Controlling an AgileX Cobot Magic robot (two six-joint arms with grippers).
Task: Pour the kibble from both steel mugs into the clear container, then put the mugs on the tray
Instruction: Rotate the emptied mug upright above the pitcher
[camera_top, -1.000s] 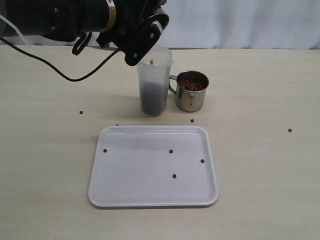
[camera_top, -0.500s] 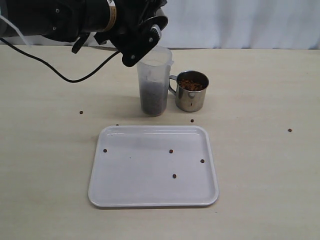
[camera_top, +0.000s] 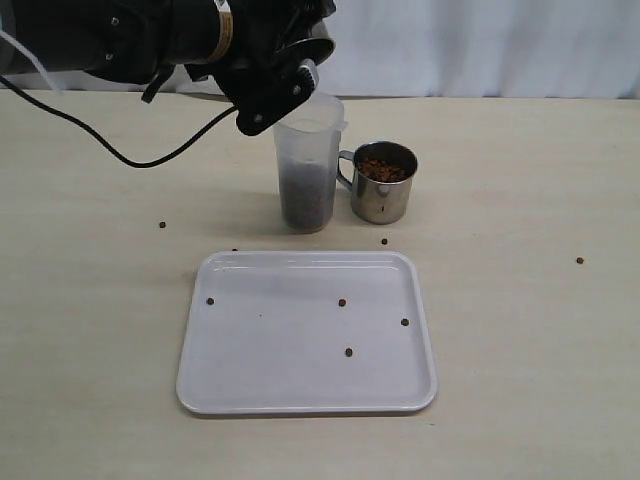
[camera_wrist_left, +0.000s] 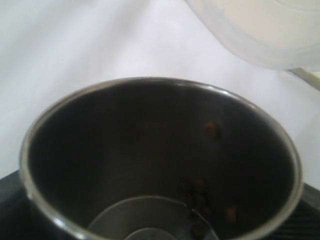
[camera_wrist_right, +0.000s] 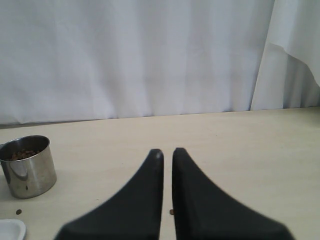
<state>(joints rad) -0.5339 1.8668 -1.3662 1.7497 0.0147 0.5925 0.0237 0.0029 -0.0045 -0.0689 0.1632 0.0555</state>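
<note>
Your left gripper (camera_top: 285, 80) is clamped on the tipped mug (camera_wrist_left: 150, 165), up at the clear container (camera_top: 308, 175) rim; only a little kibble (camera_wrist_left: 200, 197) inside. Full mug (camera_top: 383, 190) sits just right of the container, handle toward it; tight gap. Tray (camera_top: 280, 340) lies in front, apart; stray pellets (camera_top: 342, 302) on it. Right gripper (camera_wrist_right: 166, 155): jaws nearly together, empty; open table (camera_top: 520, 330) on that side.

Left claw (camera_top: 290, 75), gripping held mug (camera_wrist_left: 150, 150), has cup (camera_top: 308, 170) directly below; full mug (camera_top: 383, 185) just beside cup blocks that side. Right claw (camera_wrist_right: 166, 152): open table (camera_wrist_right: 240, 150) ahead, full mug well off to one side.
</note>
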